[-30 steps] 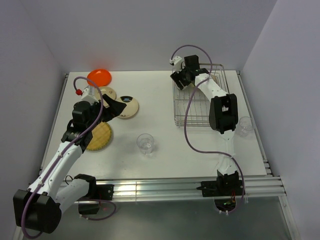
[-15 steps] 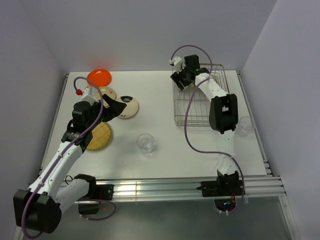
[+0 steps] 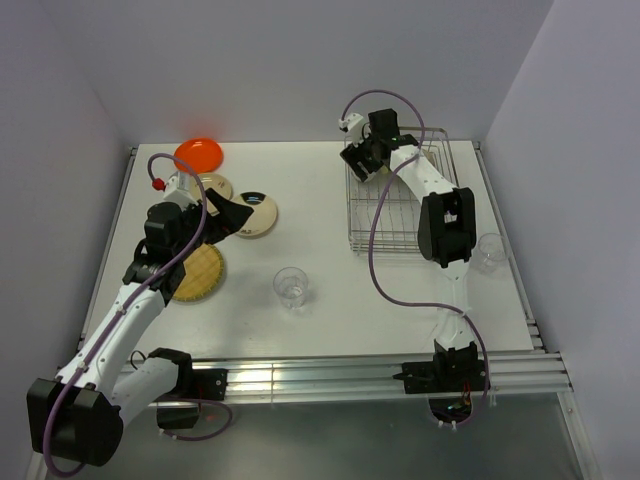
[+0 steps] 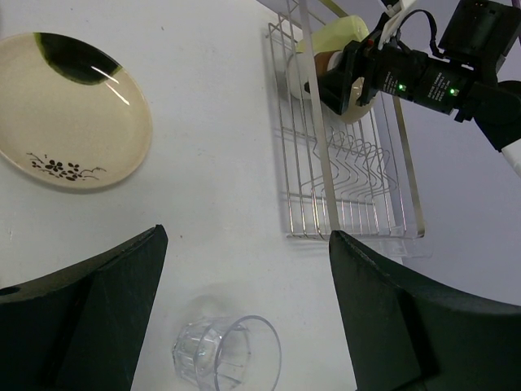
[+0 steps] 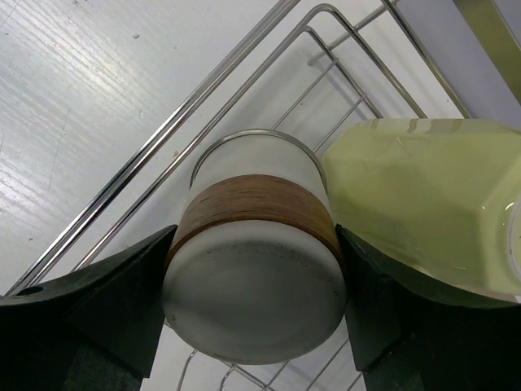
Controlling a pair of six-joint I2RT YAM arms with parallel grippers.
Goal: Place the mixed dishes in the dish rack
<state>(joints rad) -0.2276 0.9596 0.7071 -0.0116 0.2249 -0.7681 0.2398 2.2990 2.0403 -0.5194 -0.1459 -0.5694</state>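
We see little moved: right gripper [image 5: 256,244] straddles racked [image 3: 395,215] cup [image 5: 252,297] at 1 o'clock, grip unclear; left gripper [image 4: 248,240] gapes empty.

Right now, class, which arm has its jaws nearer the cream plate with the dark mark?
Left. On the left arm the jaws hang at the edge of the cream plate. On the right arm they are across the table, over the dish rack.
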